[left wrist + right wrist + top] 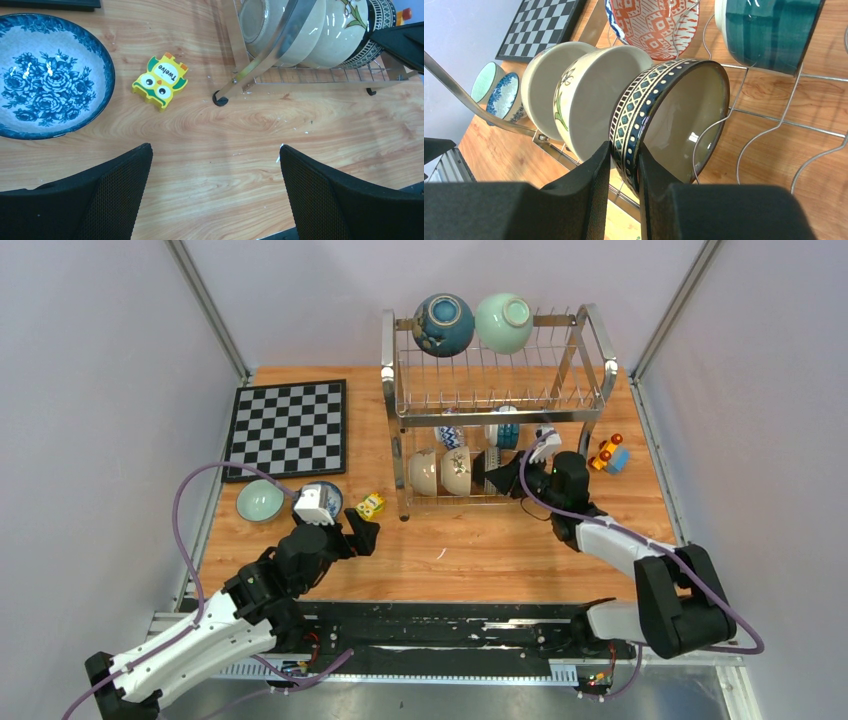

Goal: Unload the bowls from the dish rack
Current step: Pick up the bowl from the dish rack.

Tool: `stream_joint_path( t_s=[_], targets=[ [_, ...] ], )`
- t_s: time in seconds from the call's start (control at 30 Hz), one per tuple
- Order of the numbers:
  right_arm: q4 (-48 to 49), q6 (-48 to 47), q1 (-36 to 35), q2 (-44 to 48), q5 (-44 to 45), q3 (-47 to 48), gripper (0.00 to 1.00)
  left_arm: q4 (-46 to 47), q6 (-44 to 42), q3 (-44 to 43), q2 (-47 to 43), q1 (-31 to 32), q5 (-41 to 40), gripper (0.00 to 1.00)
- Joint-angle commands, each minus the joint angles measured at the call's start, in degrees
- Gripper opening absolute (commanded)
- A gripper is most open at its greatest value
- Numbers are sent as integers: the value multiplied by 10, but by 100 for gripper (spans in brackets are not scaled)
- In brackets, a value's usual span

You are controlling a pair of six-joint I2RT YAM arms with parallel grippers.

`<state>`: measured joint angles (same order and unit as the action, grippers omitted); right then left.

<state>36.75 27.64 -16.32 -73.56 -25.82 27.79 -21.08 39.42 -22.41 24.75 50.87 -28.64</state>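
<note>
Grey walls close in my wood-grain tabletop [480,550]. The rack [500,416] stands at the back with a dark blue bowl [443,324] and a mint bowl [503,322] on top; those below are partly hidden by wire. My right jaws pinch the rim of the banded bowl [684,110] in the lower tier. My left jaws gape over bare wood near the blue-flower bowl [45,75]. The yellow owl block [160,81] reads "Twelve".

- The dark blue bowl [443,324] was mottled; the mint green bowl [503,322] at its three o'clock was plain.
- The chessboard [289,427] was checked black and white.
- The floral bowl [45,80] was white with blue blossoms.
- The owl block [160,81] was yellow and green.
- The banded bowl [659,120] was navy with cream diamonds and dots.
- The lattice bowl [654,22] was orange-red on white.
</note>
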Motion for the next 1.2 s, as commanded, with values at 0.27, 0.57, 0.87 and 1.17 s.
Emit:
stream_joint_path(
  t_s=[0.27, 0.57, 0.87, 1.17],
  targets=[
    [22, 13, 8, 27, -9, 1, 0, 8, 8, 4, -1, 4, -13, 99],
    [104, 64, 8, -27, -33, -12, 0, 24, 21, 19, -1, 4, -4, 99],
    [157, 99, 8, -59, -41, -19, 0, 23, 19, 22, -1, 4, -6, 99],
    [200, 139, 14, -64, -34, -26, 0, 20, 19, 25, -8, 5, -11, 99]
  ],
)
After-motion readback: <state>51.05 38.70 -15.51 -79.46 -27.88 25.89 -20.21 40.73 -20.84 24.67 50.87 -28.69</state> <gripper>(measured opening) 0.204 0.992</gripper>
